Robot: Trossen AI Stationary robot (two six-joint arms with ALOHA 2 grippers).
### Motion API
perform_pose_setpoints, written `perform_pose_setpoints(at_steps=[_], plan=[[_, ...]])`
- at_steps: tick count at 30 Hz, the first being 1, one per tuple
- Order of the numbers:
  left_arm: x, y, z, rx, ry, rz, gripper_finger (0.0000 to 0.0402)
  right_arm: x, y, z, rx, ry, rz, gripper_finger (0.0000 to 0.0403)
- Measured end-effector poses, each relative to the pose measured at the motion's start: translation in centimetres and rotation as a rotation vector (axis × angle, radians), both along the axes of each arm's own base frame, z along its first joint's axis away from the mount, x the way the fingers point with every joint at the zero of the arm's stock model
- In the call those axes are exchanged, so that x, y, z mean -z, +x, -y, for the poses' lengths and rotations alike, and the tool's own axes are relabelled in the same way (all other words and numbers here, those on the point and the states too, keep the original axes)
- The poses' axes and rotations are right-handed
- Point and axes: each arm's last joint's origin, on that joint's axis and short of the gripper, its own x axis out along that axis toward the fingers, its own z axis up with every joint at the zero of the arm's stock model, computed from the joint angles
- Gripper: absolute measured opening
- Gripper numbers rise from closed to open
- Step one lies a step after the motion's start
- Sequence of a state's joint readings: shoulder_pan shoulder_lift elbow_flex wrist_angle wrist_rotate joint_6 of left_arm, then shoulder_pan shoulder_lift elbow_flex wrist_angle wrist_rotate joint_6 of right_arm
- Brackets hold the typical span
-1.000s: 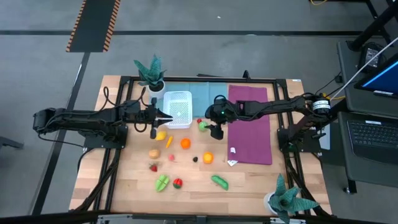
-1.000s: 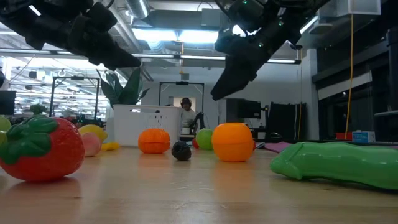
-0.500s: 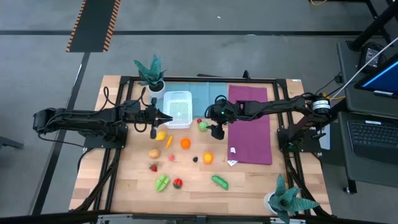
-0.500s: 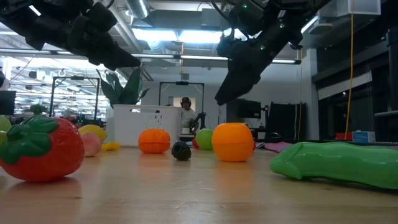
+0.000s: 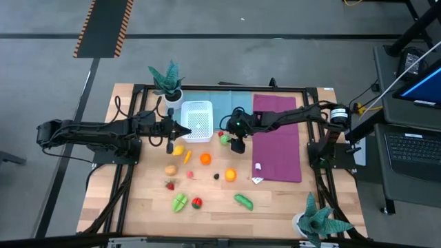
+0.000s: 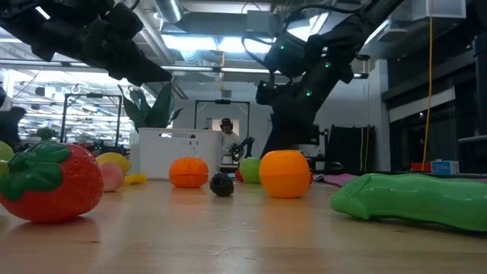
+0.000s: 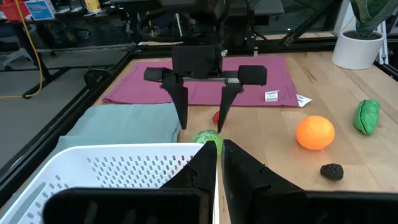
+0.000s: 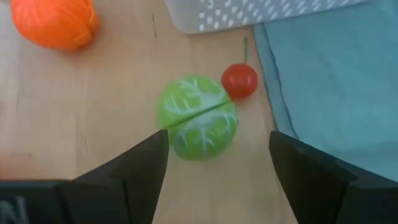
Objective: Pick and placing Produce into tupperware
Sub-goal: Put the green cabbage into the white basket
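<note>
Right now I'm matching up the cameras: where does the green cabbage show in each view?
High: cabbage right of the tupperware.
Low: behind the orange, centre.
Left wrist: centre, beyond the tupperware rim.
Right wrist: centre, between the open fingers.
Shared landmark: the tupperware.

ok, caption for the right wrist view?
Open right gripper poised over a green cabbage, red cherry beside it.

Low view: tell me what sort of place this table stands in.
Probably a robotics lab or workshop in an industrial hall. Behind the wooden table run ceiling strip lights and racks of equipment, and a person stands in a doorway. The high view shows a bare concrete floor with hazard-striped tape.
</note>
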State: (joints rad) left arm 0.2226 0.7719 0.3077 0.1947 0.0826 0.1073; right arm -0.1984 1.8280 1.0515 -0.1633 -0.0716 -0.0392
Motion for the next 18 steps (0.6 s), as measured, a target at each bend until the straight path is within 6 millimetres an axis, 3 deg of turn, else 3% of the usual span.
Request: perform_pose_setpoints(at_steps=[5,18], plan=[[0.0,0.0,0.0,0.0,0.0,0.0,0.0036,0.26,0.18,-0.23,-0.054,0.087,0.006,0.0278],[0.0,0.0,0.0,0.0,0.001,0.0,0.007,0.1,0.37,-0.2,-0.065,0.079,0.03,0.0278]])
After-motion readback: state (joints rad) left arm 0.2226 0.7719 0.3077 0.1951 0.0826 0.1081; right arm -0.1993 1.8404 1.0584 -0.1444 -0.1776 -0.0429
